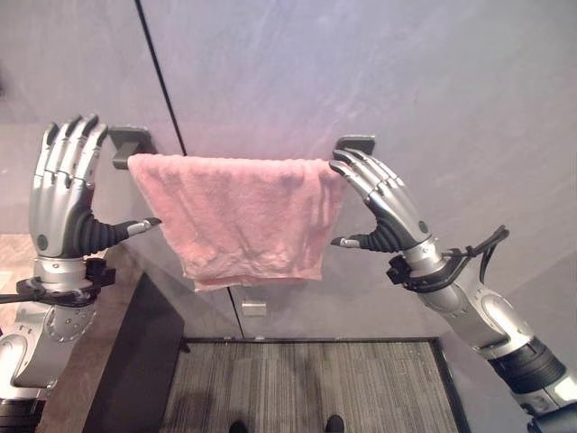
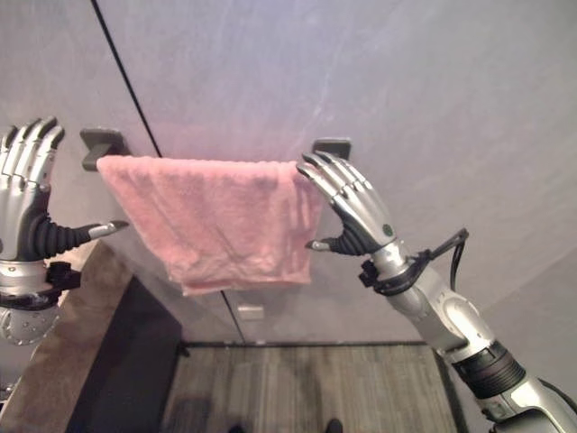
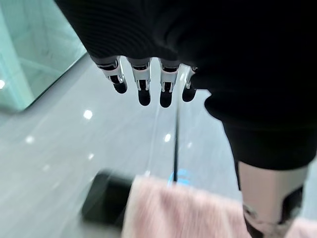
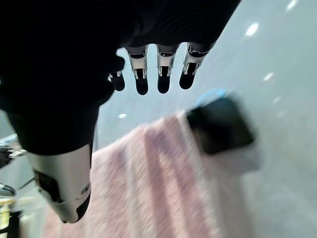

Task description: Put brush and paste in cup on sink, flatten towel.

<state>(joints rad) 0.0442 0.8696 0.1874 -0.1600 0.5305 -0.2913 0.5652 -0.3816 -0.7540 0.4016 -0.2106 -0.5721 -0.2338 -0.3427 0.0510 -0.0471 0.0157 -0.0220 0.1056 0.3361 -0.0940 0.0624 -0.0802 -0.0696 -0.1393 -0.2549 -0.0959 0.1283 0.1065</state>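
Towel (image 1: 242,219), pink and draped over a wall rail, hangs between my two hands, its lower edge uneven and its body still creased. The rail itself is hidden under the cloth; I can make out just its dark left bracket (image 1: 132,144) at the towel's 10 o'clock and its dark right bracket (image 1: 355,142) at 2 o'clock.

My left hand (image 1: 61,194) is raised at the towel's 9 o'clock, fingers straight and spread upward, thumb pointing toward the cloth's left edge. The thumb tip sits just beside that edge; whether it touches I cannot tell. In the right eye view this hand (image 2: 25,203) is cut off by the frame's side. My left wrist view looks past straight fingertips (image 3: 144,94) to the grey wall, with a blurred strip of towel and the left bracket beyond them, which confirms the hand is wide and holding nothing.

My right hand (image 1: 386,206) stands at the towel's 3 o'clock, fingers extended along the top right corner, fingertips by the right bracket, thumb apart and pointing at the cloth's right edge. Contact there is hard to judge from the head views. My right wrist view shows the fingers (image 4: 163,74) straight and clear of the pink cloth, the bracket blurred past them.

A dark countertop edge (image 1: 135,361) runs at 7 o'clock below the towel, and a striped floor mat (image 1: 306,383) lies at 6 o'clock.
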